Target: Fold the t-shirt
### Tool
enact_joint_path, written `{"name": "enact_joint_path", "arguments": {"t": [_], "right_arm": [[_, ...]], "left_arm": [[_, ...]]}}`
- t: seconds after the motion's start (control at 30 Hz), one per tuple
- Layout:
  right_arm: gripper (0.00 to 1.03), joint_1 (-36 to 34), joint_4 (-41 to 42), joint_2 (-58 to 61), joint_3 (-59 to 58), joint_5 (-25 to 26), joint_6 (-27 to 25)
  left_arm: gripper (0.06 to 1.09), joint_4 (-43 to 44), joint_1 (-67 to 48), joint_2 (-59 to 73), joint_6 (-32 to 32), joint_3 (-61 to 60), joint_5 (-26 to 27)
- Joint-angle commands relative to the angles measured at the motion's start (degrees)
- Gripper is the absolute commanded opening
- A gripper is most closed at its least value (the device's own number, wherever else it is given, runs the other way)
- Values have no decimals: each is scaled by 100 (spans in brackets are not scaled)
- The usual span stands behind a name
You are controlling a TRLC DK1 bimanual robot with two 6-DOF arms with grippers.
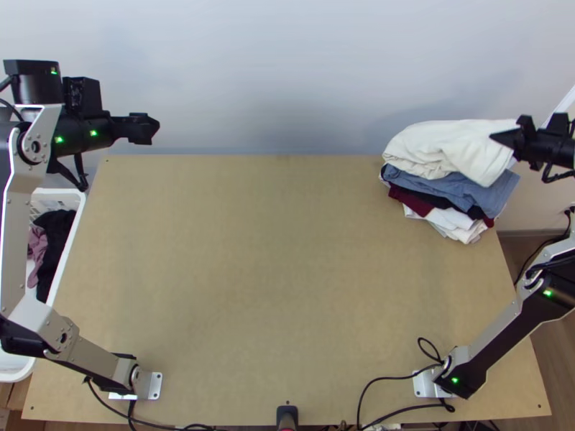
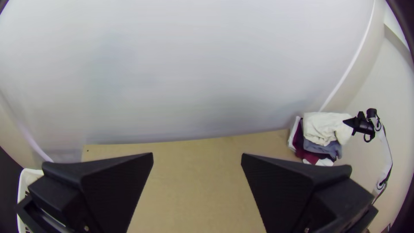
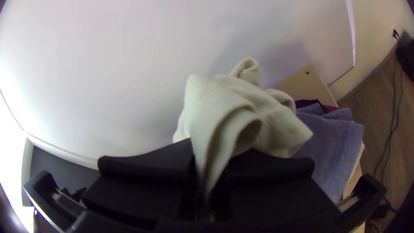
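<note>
A cream-white cloth, likely the t-shirt (image 1: 445, 147), lies bunched and folded on top of a pile of clothes at the table's back right corner. My right gripper (image 1: 505, 138) is at its right edge; in the right wrist view the right gripper (image 3: 209, 172) is shut on a part of the cream cloth (image 3: 228, 108), which rises in loose folds from between the fingers. My left gripper (image 1: 152, 129) is off beyond the table's back left corner. In the left wrist view the left gripper (image 2: 197, 159) stands open, its fingers wide apart with nothing between them.
Under the cream cloth are blue (image 1: 467, 190), dark red, black and white folded clothes. A white basket (image 1: 77, 205) with dark and pinkish cloths stands at the table's left side. Cables (image 1: 374, 384) run along the near edge of the bare wooden table (image 1: 273, 273).
</note>
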Motion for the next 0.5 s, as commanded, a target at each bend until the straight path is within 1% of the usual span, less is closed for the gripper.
{"name": "enact_joint_path", "arguments": {"t": [0.0, 0.03, 0.07, 0.1, 0.17, 0.2, 0.23, 0.27, 0.3, 0.33, 0.37, 0.4, 0.47], "right_arm": [[6, -124, -150, 41, -295, 138, -474], [18, -159, -167, 41, -366, 200, -483], [27, -185, -185, 32, -462, 244, -527], [29, -203, -185, 6, -577, 305, -623], [29, -256, -185, -21, -726, 464, -702], [35, -291, -185, -21, -779, 481, -702], [46, -326, -185, -21, -805, 534, -738], [60, -352, -185, -21, -840, 613, -781], [75, -370, -185, -21, -875, 719, -790], [89, -405, -185, -12, -910, 824, -825], [94, -432, -185, -12, -946, 938, -861], [97, -467, -185, -12, -972, 1017, -904], [98, -563, -176, -30, -1025, 1061, -904]], "left_arm": [[105, 19, -31, 29, 4, 82, -30], [105, 19, -40, 29, 13, 82, -30], [105, 28, -40, 29, 13, 82, -30], [105, 28, -49, 29, 4, 82, -30], [105, 19, -75, 38, 4, 82, -21], [105, 19, -75, 47, 4, 82, -21], [105, 19, -75, 47, 4, 82, -21], [105, 19, -75, 47, 4, 82, -21], [105, 19, -75, 55, 4, 82, -21], [105, 19, -75, 64, 4, 82, -30], [105, 19, -75, 73, 4, 82, -30], [105, 19, -75, 73, 4, 82, -21], [105, 19, -75, 73, 4, 82, -21]]}}
